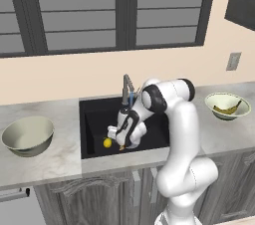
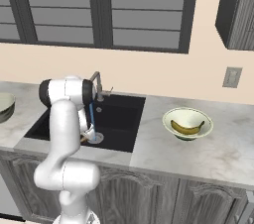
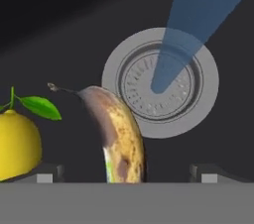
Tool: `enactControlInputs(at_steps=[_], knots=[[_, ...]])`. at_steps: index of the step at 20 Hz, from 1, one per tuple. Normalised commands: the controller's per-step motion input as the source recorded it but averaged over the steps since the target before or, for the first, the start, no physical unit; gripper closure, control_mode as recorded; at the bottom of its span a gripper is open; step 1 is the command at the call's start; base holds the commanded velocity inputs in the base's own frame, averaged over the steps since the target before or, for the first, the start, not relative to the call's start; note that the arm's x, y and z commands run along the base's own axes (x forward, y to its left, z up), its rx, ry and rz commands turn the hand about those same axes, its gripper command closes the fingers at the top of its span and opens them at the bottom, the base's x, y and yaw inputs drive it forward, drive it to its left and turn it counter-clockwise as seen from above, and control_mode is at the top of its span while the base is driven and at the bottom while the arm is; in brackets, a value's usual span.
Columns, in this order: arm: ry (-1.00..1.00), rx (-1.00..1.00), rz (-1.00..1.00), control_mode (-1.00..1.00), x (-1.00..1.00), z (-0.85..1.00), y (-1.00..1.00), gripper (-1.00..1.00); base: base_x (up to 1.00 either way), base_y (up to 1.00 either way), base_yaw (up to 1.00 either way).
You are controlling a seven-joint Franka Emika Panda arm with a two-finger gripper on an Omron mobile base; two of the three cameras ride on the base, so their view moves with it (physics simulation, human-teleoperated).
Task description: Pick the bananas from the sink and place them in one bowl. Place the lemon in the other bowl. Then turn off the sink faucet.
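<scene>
In the hand view a brown-blotched banana (image 3: 119,139) lies on the black sink (image 3: 59,34) floor, its lower end between my gripper's (image 3: 126,176) open fingertips (image 3: 49,173), with nothing gripped. The bright yellow lemon (image 3: 17,143) sits just left of it, and the silver drain (image 3: 159,82) is beyond. From the left base, my gripper (image 1: 118,143) hangs low in the sink (image 1: 94,119) beside the lemon (image 1: 107,143). Another banana (image 2: 187,128) rests in the pale green-rimmed bowl (image 2: 203,119) on the right counter. The grey-beige bowl (image 1: 27,136) stands empty on the left.
The faucet (image 1: 127,87) stands behind the basin and a blue stream of water (image 3: 198,15) runs from it onto the drain. My own arm (image 2: 67,119) blocks much of the sink in the right base view. A wall outlet (image 2: 231,77) is on the far wall.
</scene>
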Motion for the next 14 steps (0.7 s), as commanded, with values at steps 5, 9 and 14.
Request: enactControlInputs(at_steps=[5,9,14], knots=[[0.0,-0.01,-0.05,-1.0,0.16,-0.34,0.01,-1.0,0.0,0.0,0.0],[0.0,0.0,-0.04,-1.0,0.35,-0.25,0.04,-1.0,0.0,0.0,0.0],[0.0,0.0,-0.04,-1.0,0.36,-0.29,0.01,-1.0,0.0,0.0,0.0]])
